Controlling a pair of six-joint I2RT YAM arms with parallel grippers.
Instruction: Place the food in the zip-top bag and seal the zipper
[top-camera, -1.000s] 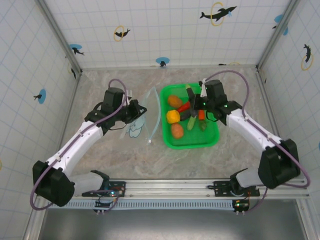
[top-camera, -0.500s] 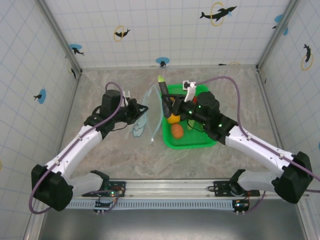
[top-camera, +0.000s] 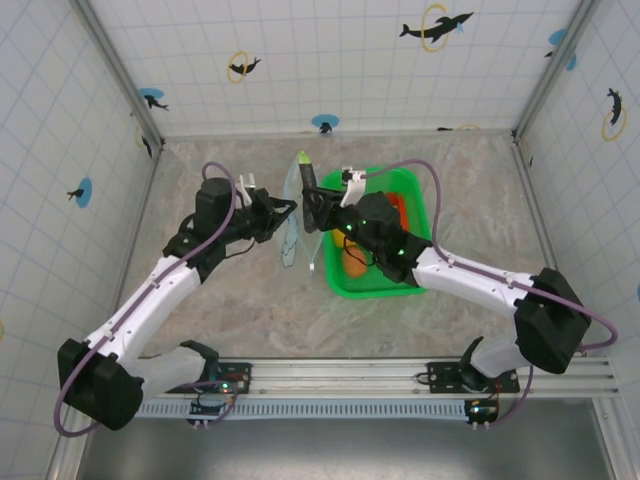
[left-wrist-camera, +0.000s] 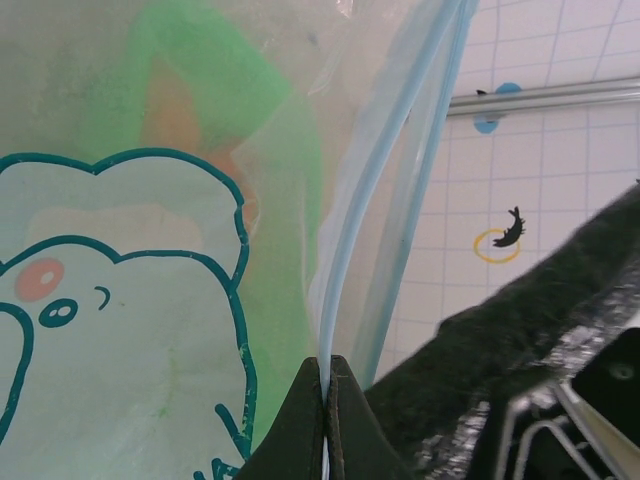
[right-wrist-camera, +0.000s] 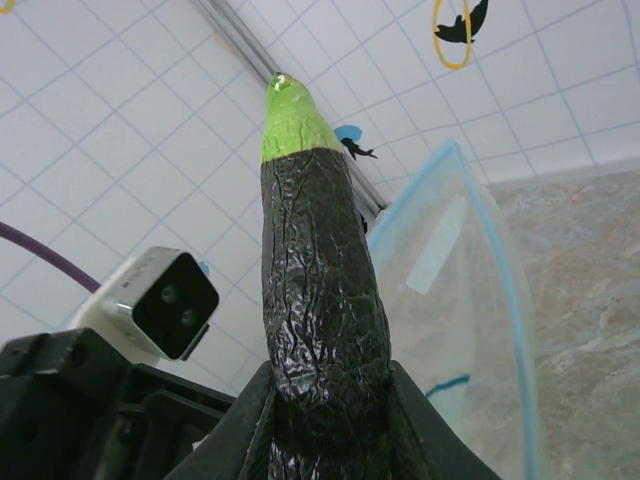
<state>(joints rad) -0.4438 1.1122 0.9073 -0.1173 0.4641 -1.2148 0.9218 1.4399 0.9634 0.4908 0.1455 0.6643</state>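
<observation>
The clear zip-top bag (top-camera: 291, 240) with its blue elephant print (left-wrist-camera: 120, 300) hangs upright left of the basket. My left gripper (top-camera: 281, 211) is shut on its light blue zipper strip (left-wrist-camera: 352, 240), pinched between the jaws (left-wrist-camera: 328, 400). The bag's mouth gapes open (right-wrist-camera: 450, 290). My right gripper (top-camera: 317, 205) is shut on a dark elongated vegetable with a green tip (right-wrist-camera: 315, 290), held upright just beside the bag's mouth (top-camera: 304, 165). More food lies in the green basket: an orange piece (top-camera: 351, 263) and a red one (top-camera: 396, 210), partly hidden by the right arm.
The green plastic basket (top-camera: 418, 283) sits mid-table under the right arm. The left wrist camera (right-wrist-camera: 160, 300) is close beside the held vegetable. Tiled walls close the table in at the back and sides.
My right gripper has carried the dark vegetable out of the basket and leftward to the bag. My left gripper has raised the hanging bag slightly.
</observation>
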